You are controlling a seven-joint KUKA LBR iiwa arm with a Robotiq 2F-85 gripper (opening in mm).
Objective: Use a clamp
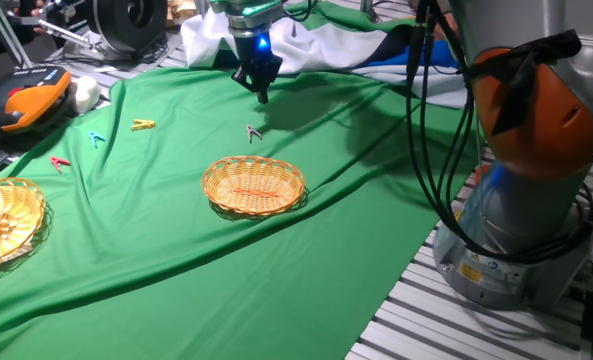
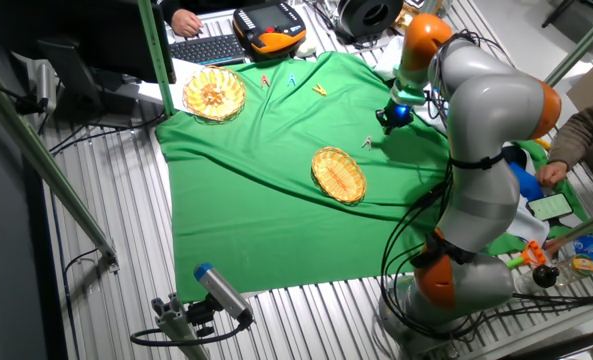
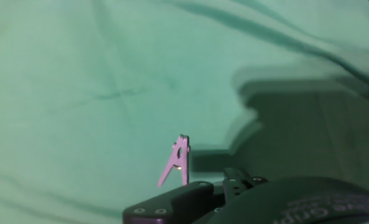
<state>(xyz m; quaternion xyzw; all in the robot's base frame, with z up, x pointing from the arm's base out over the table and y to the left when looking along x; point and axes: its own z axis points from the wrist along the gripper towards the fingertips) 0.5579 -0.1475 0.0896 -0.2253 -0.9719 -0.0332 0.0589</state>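
The clamp [image 1: 254, 133] is a tiny pale clip lying on the green cloth [image 1: 176, 260], just beyond the wicker basket [image 1: 254, 187]. My gripper [image 1: 263, 96] hangs above the cloth, a little behind the clamp and clear of it. Its fingers come together to a point and hold nothing. The other fixed view has the clamp [image 2: 367, 143] down-left of the gripper [image 2: 386, 126]. Seen from the hand, the clamp [image 3: 178, 162] lies just ahead of the dark gripper [image 3: 212, 190] at the bottom edge.
Yellow [image 1: 142, 124], blue [image 1: 97, 139] and red [image 1: 60, 163] clothespins lie at the left of the cloth. A second basket [image 1: 1, 222] sits at the left edge. An orange pendant [image 1: 26, 100] lies beyond. The arm's base [image 1: 521, 200] stands at the right.
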